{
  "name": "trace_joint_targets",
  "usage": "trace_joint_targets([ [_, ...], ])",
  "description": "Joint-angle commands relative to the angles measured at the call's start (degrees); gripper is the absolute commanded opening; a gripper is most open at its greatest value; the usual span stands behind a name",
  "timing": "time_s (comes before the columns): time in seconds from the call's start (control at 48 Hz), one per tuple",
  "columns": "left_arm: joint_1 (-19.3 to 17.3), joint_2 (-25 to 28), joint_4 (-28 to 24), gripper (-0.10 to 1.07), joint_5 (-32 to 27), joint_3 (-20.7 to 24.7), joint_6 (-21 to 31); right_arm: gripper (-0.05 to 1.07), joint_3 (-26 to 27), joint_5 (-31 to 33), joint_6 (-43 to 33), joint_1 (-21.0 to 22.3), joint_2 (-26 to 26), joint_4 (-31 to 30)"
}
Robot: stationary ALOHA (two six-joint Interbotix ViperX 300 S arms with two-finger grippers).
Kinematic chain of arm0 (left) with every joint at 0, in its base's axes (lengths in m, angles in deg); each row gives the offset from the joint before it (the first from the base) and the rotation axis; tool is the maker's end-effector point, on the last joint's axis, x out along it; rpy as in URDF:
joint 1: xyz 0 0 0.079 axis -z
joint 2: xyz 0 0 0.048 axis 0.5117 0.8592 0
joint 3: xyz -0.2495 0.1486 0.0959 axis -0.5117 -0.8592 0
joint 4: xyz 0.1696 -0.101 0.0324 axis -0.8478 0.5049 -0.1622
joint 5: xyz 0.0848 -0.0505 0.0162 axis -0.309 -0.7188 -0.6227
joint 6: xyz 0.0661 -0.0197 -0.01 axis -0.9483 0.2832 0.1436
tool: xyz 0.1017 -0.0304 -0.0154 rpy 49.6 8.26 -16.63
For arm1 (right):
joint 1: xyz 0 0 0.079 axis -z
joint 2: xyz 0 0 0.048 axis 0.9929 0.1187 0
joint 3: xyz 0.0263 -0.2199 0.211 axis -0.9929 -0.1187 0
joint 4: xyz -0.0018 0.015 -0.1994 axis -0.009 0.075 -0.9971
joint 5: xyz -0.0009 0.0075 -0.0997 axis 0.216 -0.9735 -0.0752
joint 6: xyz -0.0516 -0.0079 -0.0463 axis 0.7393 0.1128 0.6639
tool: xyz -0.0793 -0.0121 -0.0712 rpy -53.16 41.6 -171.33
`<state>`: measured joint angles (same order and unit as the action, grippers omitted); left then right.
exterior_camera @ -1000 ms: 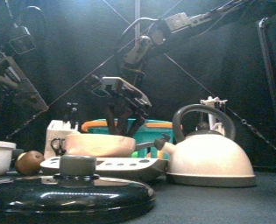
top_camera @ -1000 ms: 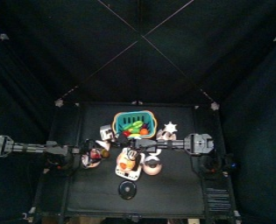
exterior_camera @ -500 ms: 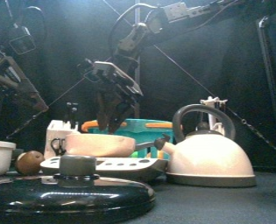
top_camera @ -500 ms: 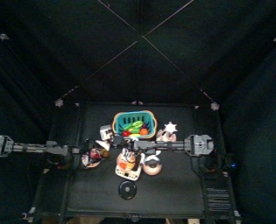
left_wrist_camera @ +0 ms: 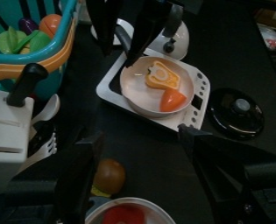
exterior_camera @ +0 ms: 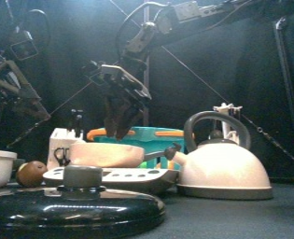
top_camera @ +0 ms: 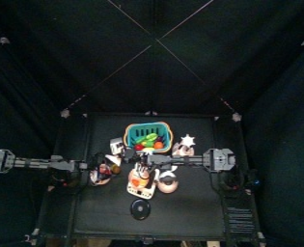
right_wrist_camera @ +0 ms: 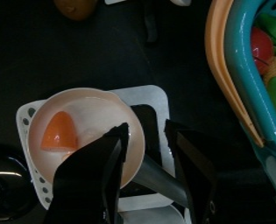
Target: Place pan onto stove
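1. stove (right_wrist_camera: pixel 152 188) is lying just beside the green basket (right_wrist_camera: pixel 251 79), already carrying the pan
2. pan (right_wrist_camera: pixel 88 131) is sitting on the stove, orange food inside; placement looks done
3. right gripper (right_wrist_camera: pixel 146 140) is hanging over the pan's handle side of the stove, jaws apart, gripping nothing, likely released
4. left gripper (left_wrist_camera: pixel 134 153) is resting beside the stove, jaws apart

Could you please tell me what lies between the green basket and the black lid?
The stove, carrying the pan, lies there; the left wrist view shows it.
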<state>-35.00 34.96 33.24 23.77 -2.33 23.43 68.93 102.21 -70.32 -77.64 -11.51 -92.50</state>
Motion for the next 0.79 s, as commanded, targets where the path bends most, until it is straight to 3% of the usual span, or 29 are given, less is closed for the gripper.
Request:
trace_joint_targets([
  [0.0,0.1,0.2,0.4,1.0,0.5,0.4,0.1,0.78,1.8,-0.2,0.0,-0.3,-3.2,-0.1],
  [0.396,0.1,0.2,5.0,1.0,0.6,-0.1,0.0,0.78,1.5,-0.6,0.2,-1.5,-5.0,-1.9],
  [0.771,0.1,0.2,5.3,1.0,0.6,-1.0,0.1,0.78,-0.5,-1.1,0.0,-3.2,-8.7,-2.5],
])
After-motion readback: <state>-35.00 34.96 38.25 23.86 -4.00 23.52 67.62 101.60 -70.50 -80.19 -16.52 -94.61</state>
